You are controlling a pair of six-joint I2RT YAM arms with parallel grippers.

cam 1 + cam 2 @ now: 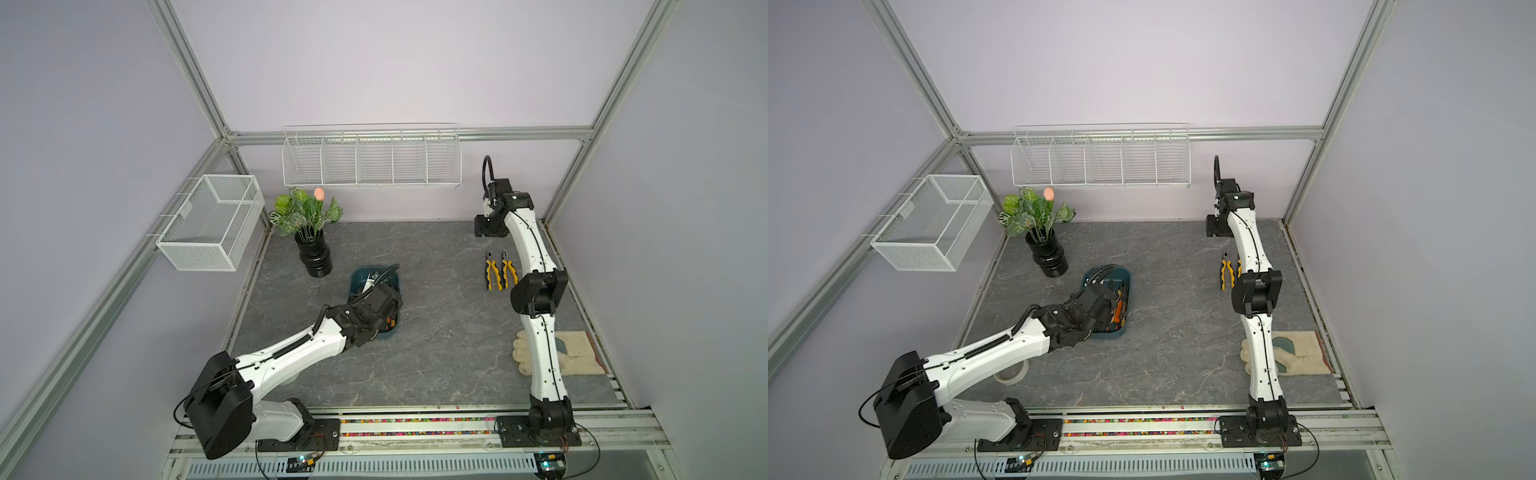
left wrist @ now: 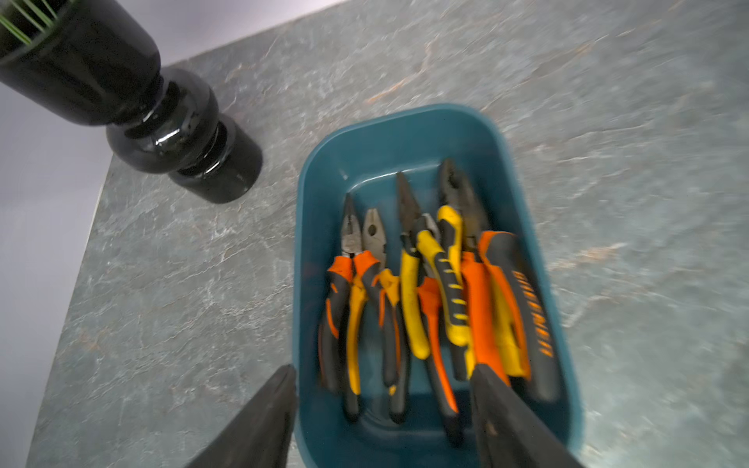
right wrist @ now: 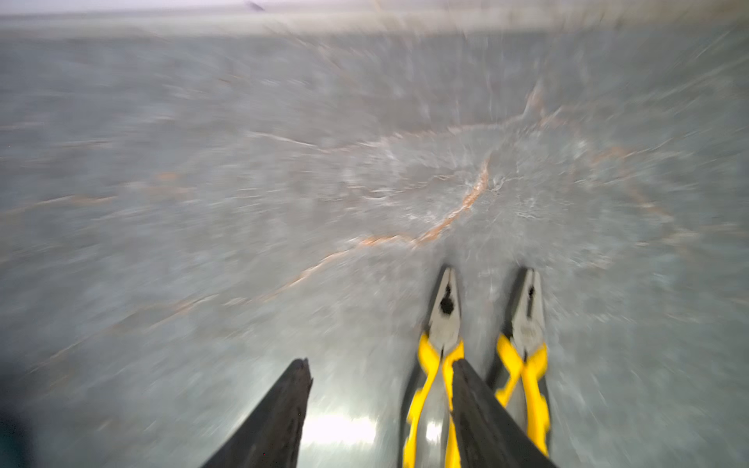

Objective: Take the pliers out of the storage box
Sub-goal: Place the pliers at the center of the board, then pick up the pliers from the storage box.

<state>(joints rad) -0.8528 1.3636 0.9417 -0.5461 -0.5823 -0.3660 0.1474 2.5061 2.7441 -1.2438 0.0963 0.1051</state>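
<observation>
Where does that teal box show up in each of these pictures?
Top view: box in the centre, right of the vase.
Top view: same place, vase.
Left wrist: box lower middle, pliers inside.
Right wrist: just a bit of it, lower left edge.
Shared landmark: the black vase, in all but the right wrist.

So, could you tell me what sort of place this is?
Likely a robot lab test cell: an aluminium frame encloses it, the left arm and right arm mount on a rail.

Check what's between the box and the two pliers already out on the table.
Nothing. In both top views the table is bare from the box across to the two pliers.
</observation>
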